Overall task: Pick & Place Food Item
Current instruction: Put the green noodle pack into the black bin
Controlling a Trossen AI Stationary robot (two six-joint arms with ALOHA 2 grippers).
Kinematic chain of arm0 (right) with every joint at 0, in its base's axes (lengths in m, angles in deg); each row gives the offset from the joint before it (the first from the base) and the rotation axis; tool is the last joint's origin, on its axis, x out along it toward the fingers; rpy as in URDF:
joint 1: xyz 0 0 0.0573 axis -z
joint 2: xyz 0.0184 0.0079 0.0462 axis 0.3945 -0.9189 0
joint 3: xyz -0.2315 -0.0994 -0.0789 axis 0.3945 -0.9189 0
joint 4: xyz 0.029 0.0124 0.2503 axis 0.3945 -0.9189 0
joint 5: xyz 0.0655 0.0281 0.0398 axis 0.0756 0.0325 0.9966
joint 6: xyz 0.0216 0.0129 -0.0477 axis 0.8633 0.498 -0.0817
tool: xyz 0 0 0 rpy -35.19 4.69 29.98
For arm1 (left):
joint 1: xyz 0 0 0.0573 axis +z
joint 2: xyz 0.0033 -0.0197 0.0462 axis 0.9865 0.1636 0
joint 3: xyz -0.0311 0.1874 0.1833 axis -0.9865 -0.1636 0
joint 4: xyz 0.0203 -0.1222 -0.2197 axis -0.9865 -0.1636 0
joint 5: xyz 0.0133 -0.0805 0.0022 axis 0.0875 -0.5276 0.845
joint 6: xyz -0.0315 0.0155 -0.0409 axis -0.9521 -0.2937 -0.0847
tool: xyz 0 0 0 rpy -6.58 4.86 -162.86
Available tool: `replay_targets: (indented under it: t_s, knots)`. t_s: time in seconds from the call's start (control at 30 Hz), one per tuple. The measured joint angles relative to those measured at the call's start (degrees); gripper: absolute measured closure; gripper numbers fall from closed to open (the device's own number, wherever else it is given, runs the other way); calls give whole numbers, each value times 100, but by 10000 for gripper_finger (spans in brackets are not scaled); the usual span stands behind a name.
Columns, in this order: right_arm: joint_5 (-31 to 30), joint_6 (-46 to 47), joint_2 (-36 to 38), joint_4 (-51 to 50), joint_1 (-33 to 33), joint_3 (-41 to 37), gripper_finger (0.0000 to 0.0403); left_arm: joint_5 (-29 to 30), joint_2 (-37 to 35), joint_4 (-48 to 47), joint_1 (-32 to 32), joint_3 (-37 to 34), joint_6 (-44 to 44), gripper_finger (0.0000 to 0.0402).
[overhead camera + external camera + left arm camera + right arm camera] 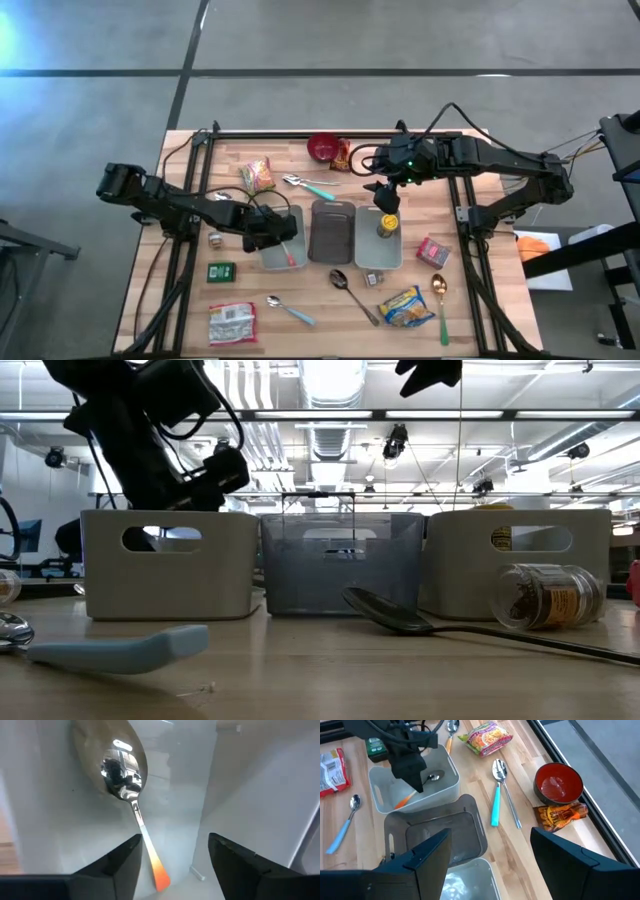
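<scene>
An orange-handled spoon (121, 767) lies on the floor of the left white bin (262, 255). My left gripper (175, 865) reaches down into that bin and is open, one finger on each side of the spoon's handle (145, 837), which runs close by one finger. My right gripper (495, 865) hangs open and empty above the right white bin (378, 258), which holds a yellow-lidded jar (387, 225). Food packets lie about the table: a noodle pack (258, 175), a snack pack (340, 155), a chips bag (407, 305).
A grey bin (333, 232) stands between the white ones. A red bowl (322, 148) is at the far edge. Loose spoons (310, 185) (345, 282) (440, 295), a small jar on its side (548, 595), a green box (220, 270) and more packets (232, 322) (432, 250) lie around.
</scene>
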Motion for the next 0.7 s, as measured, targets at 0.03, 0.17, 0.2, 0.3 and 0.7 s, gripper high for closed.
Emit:
replay_targets:
  t_s: [0.03, 0.17, 0.2, 0.3, 0.7]
  knots:
    - [0, 0, 0, -7, 0, -6, 135, 0, -39, -47, 0, 0, 2, 168]
    - [-1, -1, -3, -95, 0, -33, 135, 1, -170, -160, 0, -2, 31, 166]
    - [-2, -4, -3, -109, 2, -38, 135, -2, -211, -172, 0, -2, 61, 165]
    - [-163, 36, -1, -118, 2, -70, 135, 1, -381, -167, 0, -2, 170, 165]
    - [-463, 202, 285, -145, 7, -363, 135, 133, -1686, -296, -4, 17, 1328, 169]
